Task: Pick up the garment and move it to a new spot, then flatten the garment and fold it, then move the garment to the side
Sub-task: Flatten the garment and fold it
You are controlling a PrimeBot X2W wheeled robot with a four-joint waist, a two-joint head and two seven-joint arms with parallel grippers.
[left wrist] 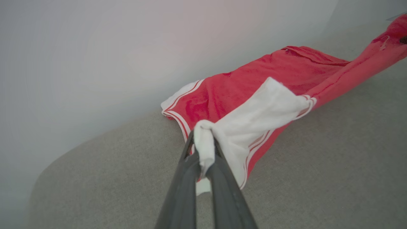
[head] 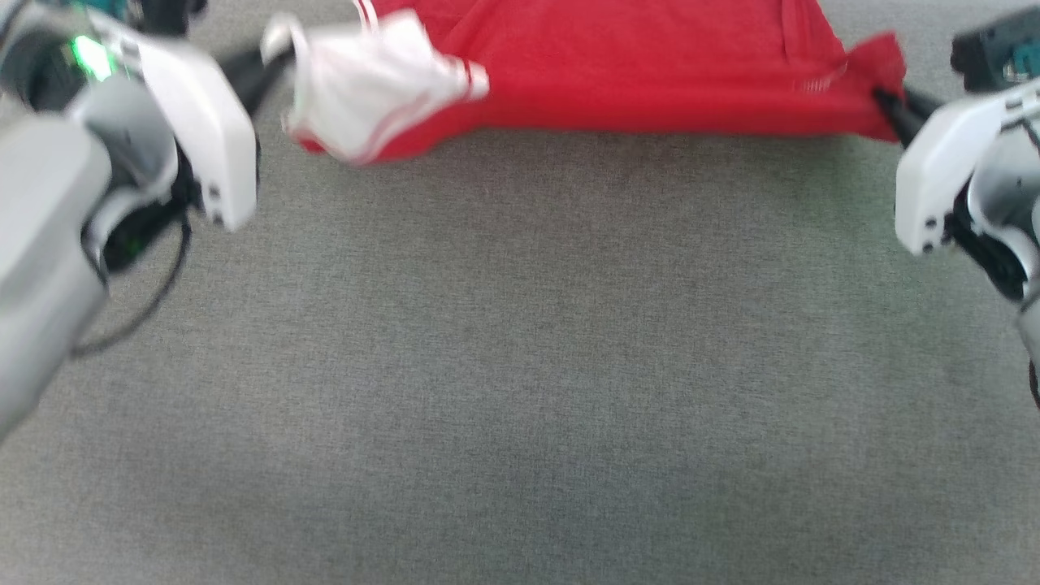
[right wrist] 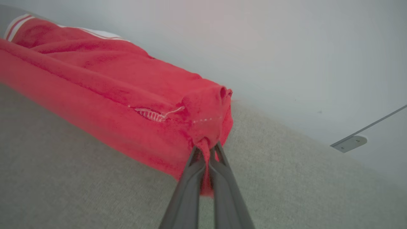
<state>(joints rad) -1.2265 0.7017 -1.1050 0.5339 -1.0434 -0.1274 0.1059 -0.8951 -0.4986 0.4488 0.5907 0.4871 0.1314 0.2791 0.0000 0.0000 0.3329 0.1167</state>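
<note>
The garment (head: 650, 73), a red jersey shirt with white sleeves and red-and-white striped bands, lies along the far side of the grey fabric-covered tabletop (head: 520, 366), close against a pale wall (left wrist: 95, 47). Its near edge is drawn out in a straight, taut line from one end to the other, while the rest of the red body lies rumpled behind that line, towards the wall.

At the garment's left end a white sleeve (head: 366, 89) is bunched and folded forward over the red cloth. The left tool (head: 272, 53) is clamped on the tip of this sleeve. In the left wrist view its two dark fingers (left wrist: 222, 178) press together with a twist of white fabric pinched between them.

At the garment's right end the right tool (head: 886, 106) is closed on a gathered red corner, the cloth squeezed between its fingers (right wrist: 187, 187). Just beside that corner sits a small patch of white stitching (right wrist: 152, 114), too blurred to read.

In front of the garment the tabletop spreads grey and flat. Beyond the garment's right end, a small metal bracket (right wrist: 349, 143) is fixed on the wall. A green light (head: 89, 57) glows on the left arm.
</note>
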